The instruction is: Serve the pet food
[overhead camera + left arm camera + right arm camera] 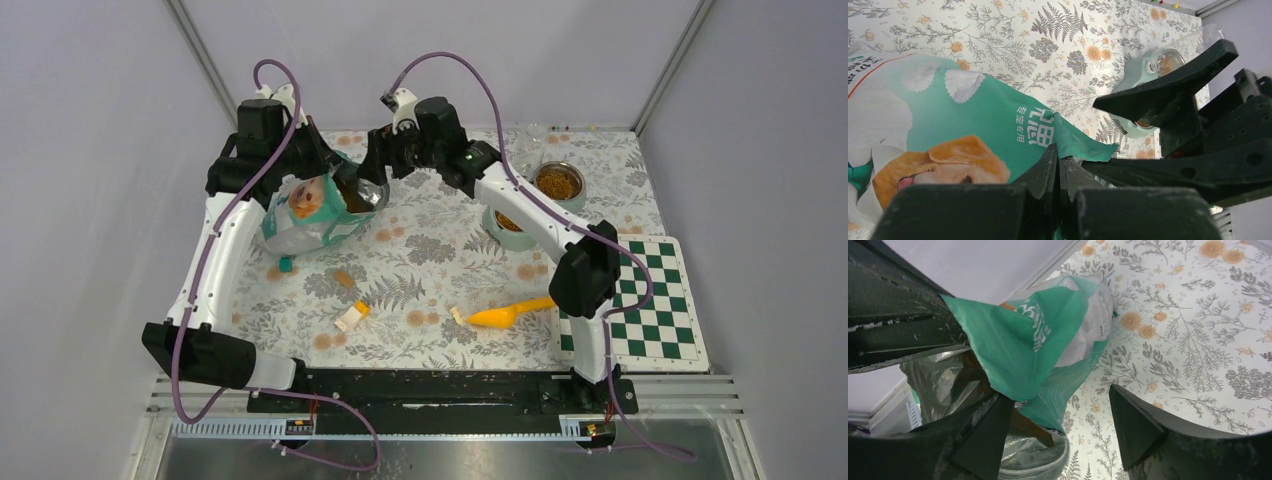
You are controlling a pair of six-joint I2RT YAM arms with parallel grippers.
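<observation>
Some kibble (558, 183) well beyond right pincer (365, 185)

Plain pale lilac-grey walls (90, 150), joined at the back corners by slanting silver metal posts (203, 55), enclosed a worktop (430, 260) covered in white cloth printed with grey ferns and orange flowers, evenly lit, with a green-and-white chequered mat (655, 310) at its right.

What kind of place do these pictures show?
Most likely a robot test booth, not a home: plain grey walls close in a floral-covered table, and the left arm and right arm are bolted at its near edge.
</observation>
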